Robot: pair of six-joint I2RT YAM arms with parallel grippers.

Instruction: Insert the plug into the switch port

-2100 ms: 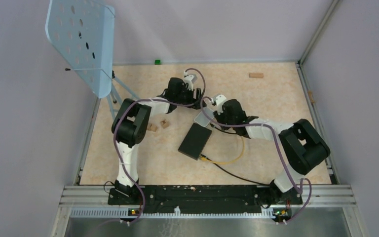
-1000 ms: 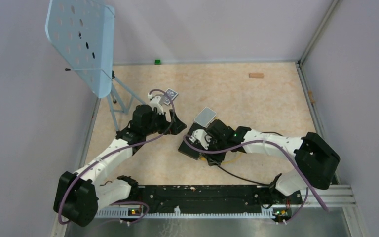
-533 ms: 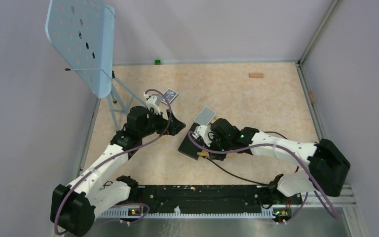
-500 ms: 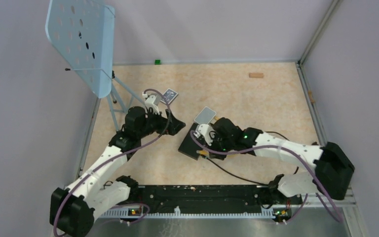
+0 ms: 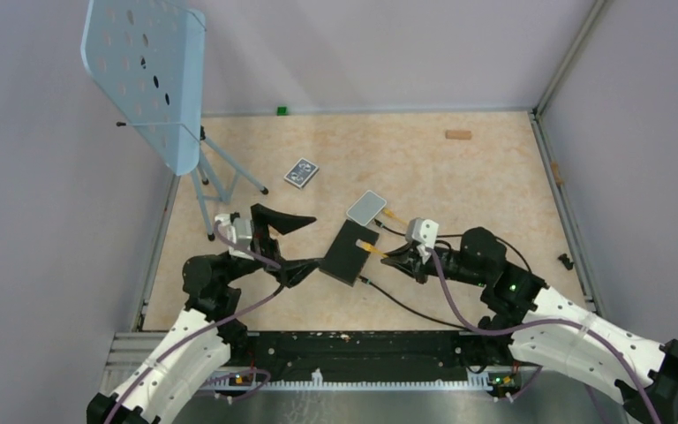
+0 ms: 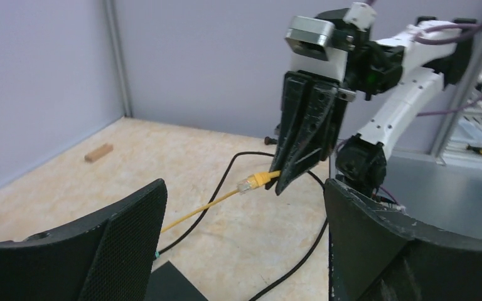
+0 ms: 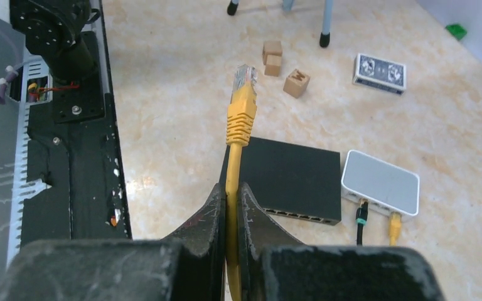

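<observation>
The matte-black switch box lies flat mid-table, with its row of ports in the narrow edge facing my right wrist. My right gripper is shut on the yellow cable just behind the yellow plug. The plug sticks out past the fingertips, raised off the floor and apart from the ports. In the left wrist view the plug is ahead of my wide-open left fingers. My left gripper sits open at the box's left side, holding nothing.
A pale grey-blue rounded box lies behind the switch with a black and a yellow cable plugged in. A playing card, wooden blocks and a blue perforated stand are at the back left. A black cable trails toward the base rail.
Both arms have drawn back toward the near edge. The right gripper closed on the yellow cable and carried the plug to the box's right side. The left gripper stayed open.
</observation>
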